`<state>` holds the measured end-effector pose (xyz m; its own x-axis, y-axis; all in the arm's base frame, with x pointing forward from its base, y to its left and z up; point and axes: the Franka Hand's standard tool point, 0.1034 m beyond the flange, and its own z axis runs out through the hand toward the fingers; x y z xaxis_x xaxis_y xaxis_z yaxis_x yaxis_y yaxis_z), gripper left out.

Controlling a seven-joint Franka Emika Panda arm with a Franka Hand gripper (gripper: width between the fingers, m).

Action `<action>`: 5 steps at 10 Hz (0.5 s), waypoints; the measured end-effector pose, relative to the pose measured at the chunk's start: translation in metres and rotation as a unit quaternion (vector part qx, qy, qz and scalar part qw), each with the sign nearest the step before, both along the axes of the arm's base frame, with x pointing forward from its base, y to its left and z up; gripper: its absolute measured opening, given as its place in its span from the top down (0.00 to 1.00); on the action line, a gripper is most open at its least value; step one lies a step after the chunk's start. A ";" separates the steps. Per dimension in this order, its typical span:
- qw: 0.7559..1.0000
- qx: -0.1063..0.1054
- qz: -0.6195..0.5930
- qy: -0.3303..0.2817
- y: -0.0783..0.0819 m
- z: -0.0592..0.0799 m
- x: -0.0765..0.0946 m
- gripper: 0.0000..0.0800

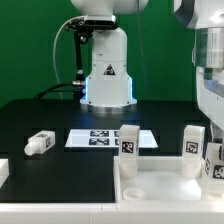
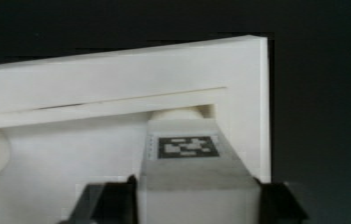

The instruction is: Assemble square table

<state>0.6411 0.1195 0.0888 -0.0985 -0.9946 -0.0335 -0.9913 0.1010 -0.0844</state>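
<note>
The white square tabletop [image 1: 165, 182] lies flat at the exterior view's lower right, with an open hole at its near-left corner. Two white legs stand upright on it, one at its back left corner [image 1: 128, 141] and one further right [image 1: 193, 142]. My gripper [image 1: 213, 140] hangs at the right edge over the slab, largely hidden by the arm. In the wrist view my gripper [image 2: 190, 205] is shut on a third tagged leg [image 2: 191, 150], with the dark fingers [image 2: 111, 203] pressed against both its sides. The slab's edge [image 2: 119, 90] lies just beyond it. A fourth leg [image 1: 38, 143] lies on the black table at the left.
The marker board [image 1: 100, 139] lies flat in the middle of the table in front of the robot base [image 1: 106, 85]. A white piece [image 1: 3, 172] shows at the far left edge. A white strip [image 1: 60, 212] runs along the front.
</note>
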 end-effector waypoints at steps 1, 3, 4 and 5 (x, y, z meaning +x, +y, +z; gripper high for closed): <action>0.999 -0.005 0.039 -0.005 0.000 0.000 0.001 0.45; 0.984 -0.026 0.170 -0.040 0.002 -0.005 0.003 0.29; 0.979 -0.030 0.202 -0.022 0.007 -0.008 -0.006 0.21; 0.975 -0.036 0.220 -0.023 0.012 -0.006 -0.007 0.19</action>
<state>0.6339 0.1314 0.0829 0.3378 -0.9402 0.0443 -0.9324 -0.3407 -0.1204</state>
